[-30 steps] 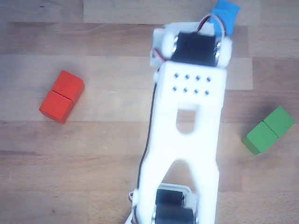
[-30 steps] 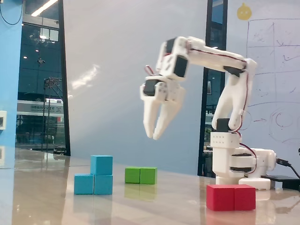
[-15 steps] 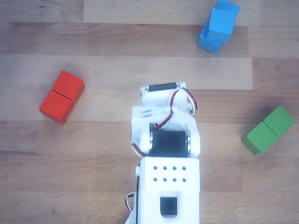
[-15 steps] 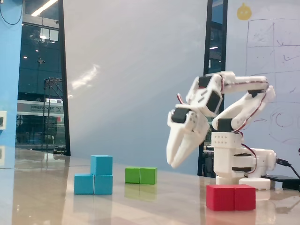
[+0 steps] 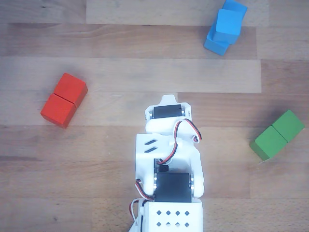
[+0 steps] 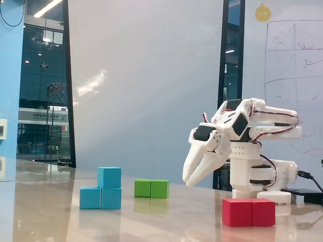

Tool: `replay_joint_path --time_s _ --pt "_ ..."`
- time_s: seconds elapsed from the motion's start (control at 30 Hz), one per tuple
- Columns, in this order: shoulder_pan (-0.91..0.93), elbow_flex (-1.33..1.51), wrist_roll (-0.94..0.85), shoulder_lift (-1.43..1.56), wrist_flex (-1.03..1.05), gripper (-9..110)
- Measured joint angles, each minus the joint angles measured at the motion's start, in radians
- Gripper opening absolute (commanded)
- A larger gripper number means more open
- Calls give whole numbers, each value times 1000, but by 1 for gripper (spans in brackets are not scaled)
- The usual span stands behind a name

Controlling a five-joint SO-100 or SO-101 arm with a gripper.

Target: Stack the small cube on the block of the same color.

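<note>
Light-blue on light-blue: I read the small cube sitting on top of the block of the same color, over the block's right half in the fixed view, faces touching. From the other view, looking down, the small cube covers the middle of the block, and both the block's upper and lower ends show.

Taking that blue stack as my landmark:
- green block lies just right of it and farther back in the fixed view, flat on the table, apart from it. In the other view the green block is well below and to the right.
- red block lies well to the right and nearer the camera in the fixed view; in the other view the red block is far to the left and lower.
- gripper hangs in the air well right of the stack, between it and the red block, tips pointing down-left, clear of every block. Its fingers look slightly parted at the tips with nothing between them.

Wooden table carries all the blocks. In the other view I see only the arm's white body from above, so the fingers cannot be judged there.
</note>
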Motion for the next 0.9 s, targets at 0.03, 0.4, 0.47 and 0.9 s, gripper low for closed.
replay_joint_path --time_s 0.03,0.4,0.47,0.9 --pt "0 6 0 23 3 2" --pt "0 49 0 293 218 2" --pt "0 49 0 293 256 2" --pt "0 49 0 293 316 2"
